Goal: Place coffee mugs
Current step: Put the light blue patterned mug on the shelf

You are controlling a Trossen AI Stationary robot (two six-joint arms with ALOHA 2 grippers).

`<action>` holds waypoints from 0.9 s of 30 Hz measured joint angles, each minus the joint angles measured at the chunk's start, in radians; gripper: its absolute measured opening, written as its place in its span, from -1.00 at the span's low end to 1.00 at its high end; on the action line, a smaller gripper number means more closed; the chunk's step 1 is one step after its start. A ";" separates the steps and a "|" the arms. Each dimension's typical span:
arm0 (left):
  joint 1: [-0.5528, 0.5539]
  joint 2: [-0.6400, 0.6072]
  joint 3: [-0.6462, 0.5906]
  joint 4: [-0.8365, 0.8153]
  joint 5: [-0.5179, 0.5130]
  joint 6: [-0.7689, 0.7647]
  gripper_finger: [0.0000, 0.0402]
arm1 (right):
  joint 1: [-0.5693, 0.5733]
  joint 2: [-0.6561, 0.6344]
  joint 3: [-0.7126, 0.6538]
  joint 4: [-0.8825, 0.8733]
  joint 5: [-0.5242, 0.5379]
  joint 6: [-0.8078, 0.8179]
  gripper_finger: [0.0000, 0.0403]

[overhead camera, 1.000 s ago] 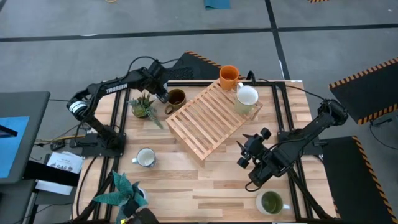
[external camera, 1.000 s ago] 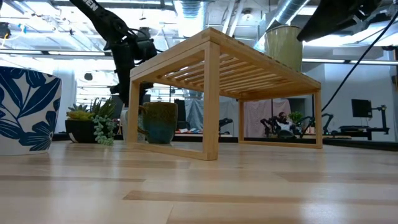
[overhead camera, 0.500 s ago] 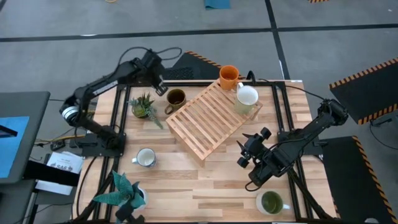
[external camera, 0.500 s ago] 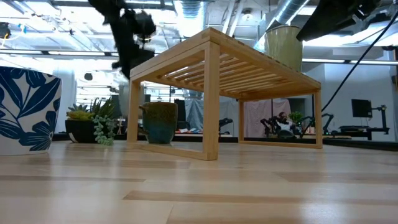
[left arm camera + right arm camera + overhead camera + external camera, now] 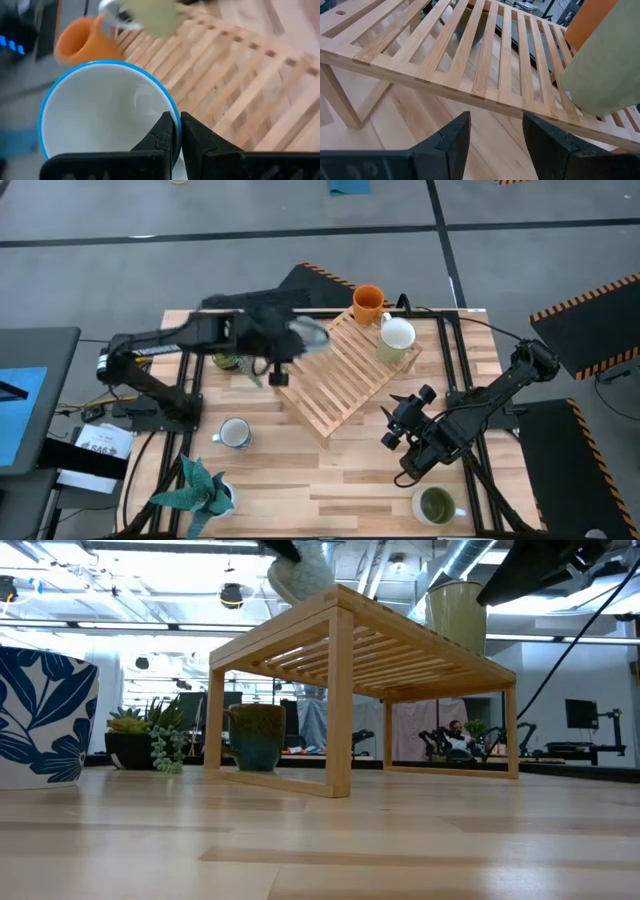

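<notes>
A white mug with a blue rim (image 5: 100,110) hangs above the left part of the slatted wood rack (image 5: 345,375), with my left gripper (image 5: 300,340) shut on it; in the high view mug and arm are blurred. An orange mug (image 5: 368,302) and a pale green mug (image 5: 395,340) stand on the rack's far end. A dark brown mug (image 5: 257,737) stands on the table behind the rack. My right gripper (image 5: 400,430) waits open, right of the rack, its fingers facing the rack with nothing between them (image 5: 492,135). My left gripper holds the white mug by its wall at the blue rim (image 5: 176,116), one finger inside (image 5: 162,134) and one outside (image 5: 196,137). The fingers come at the rim from above. The mug hangs mouth up, lifted clear above the rack (image 5: 300,568).
A white mug (image 5: 235,433) stands on the table at the near left, another mug (image 5: 437,505) at the near right. A leafy plant in a patterned pot (image 5: 195,490) is at the near left corner, a small succulent (image 5: 150,735) left of the rack.
My left arm has swung up from beside the brown mug at the table's far left and then toward the right, over the rack. A white mug now shows in its gripper, lifted above the rack's left part.
</notes>
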 joint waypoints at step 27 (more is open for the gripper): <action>0.099 0.494 0.456 -0.133 0.103 0.241 -1.00 | -0.009 0.000 0.000 -0.008 -0.007 -0.002 0.02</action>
